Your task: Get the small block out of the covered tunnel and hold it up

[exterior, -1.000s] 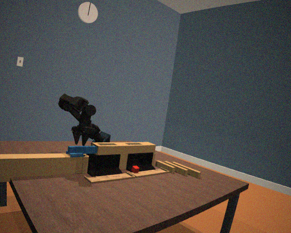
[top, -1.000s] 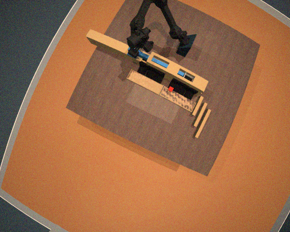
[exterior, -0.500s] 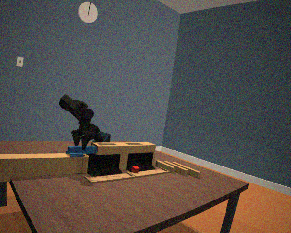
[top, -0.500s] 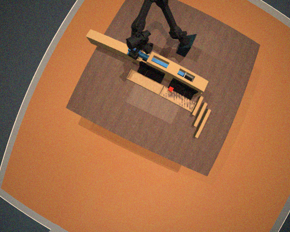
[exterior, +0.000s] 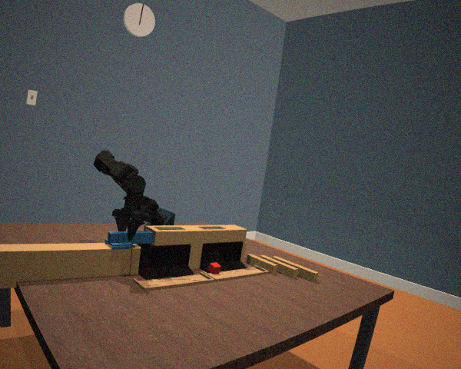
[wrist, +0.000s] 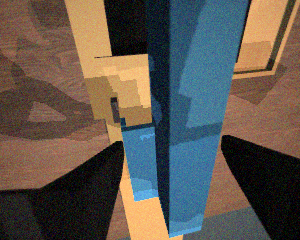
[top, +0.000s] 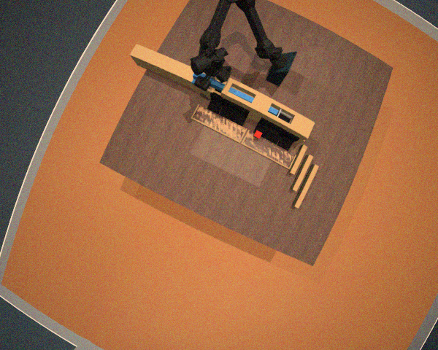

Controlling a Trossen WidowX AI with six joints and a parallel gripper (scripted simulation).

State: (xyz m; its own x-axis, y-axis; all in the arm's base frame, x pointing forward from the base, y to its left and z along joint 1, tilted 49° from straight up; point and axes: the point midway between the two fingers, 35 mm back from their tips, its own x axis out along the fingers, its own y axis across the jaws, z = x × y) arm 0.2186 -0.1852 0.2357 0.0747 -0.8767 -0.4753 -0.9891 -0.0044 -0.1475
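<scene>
The blue sliding cage's handle (top: 217, 84) (exterior: 143, 237) (wrist: 200, 100) sticks out of the left end of the wooden tunnel (top: 262, 101) (exterior: 194, 237). More blue shows through the tunnel's two top windows. My gripper (top: 212, 79) (exterior: 127, 234) (wrist: 172, 144) is open, with its fingers on either side of the handle and gaps to it in the wrist view. A small red block (top: 258, 133) (exterior: 214, 267) lies outside the covered top, in front of the tunnel's right front opening, at the shallow tray (top: 268, 154) (exterior: 234, 274). The cage's far end is partly hidden.
A long wooden beam (top: 162, 64) (exterior: 60, 262) runs left from the tunnel, under the handle's outer end. Three loose wooden rods (top: 298, 160) (top: 303, 172) (top: 306, 186) lie off the tunnel's right end. A second shallow tray section (top: 219, 127) sits before the left opening.
</scene>
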